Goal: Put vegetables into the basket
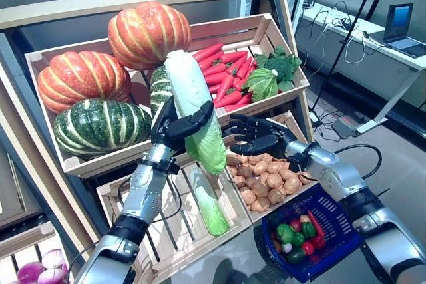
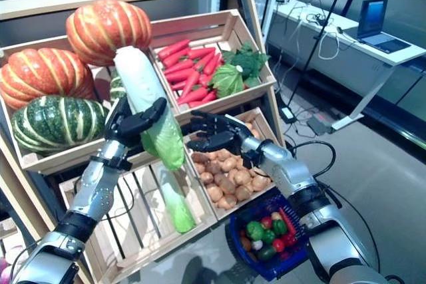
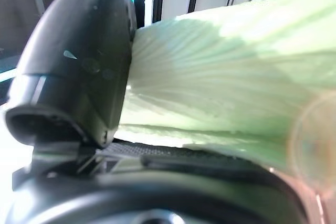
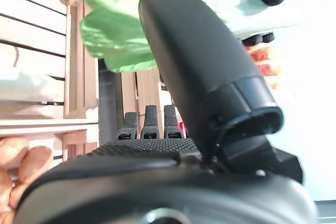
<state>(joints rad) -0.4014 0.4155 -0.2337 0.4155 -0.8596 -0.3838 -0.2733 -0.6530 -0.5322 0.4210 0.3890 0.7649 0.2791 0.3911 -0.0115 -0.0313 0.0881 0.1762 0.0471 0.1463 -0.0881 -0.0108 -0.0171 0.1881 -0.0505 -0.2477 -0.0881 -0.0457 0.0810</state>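
Observation:
My left hand (image 1: 174, 126) is shut on a long napa cabbage (image 1: 195, 108), held upright in front of the shelf, white stem up and green leaves down. Up close the pale green cabbage (image 3: 226, 77) presses against the thumb (image 3: 79, 61). My right hand (image 1: 256, 136) is open, its fingers spread just right of the cabbage's leafy end, over the potato crate. A blue basket (image 1: 336, 214) stands below my right forearm and holds small red and green vegetables (image 1: 297, 234). A second cabbage (image 1: 208, 201) lies in the lower left crate.
The top shelf holds orange and green pumpkins (image 1: 150, 31), red carrots (image 1: 226, 74) and leafy greens (image 1: 273, 74). Potatoes (image 1: 266, 181) fill the lower right crate. Purple onions (image 1: 40, 272) sit low at left. A desk with a laptop (image 1: 399, 28) stands behind on the right.

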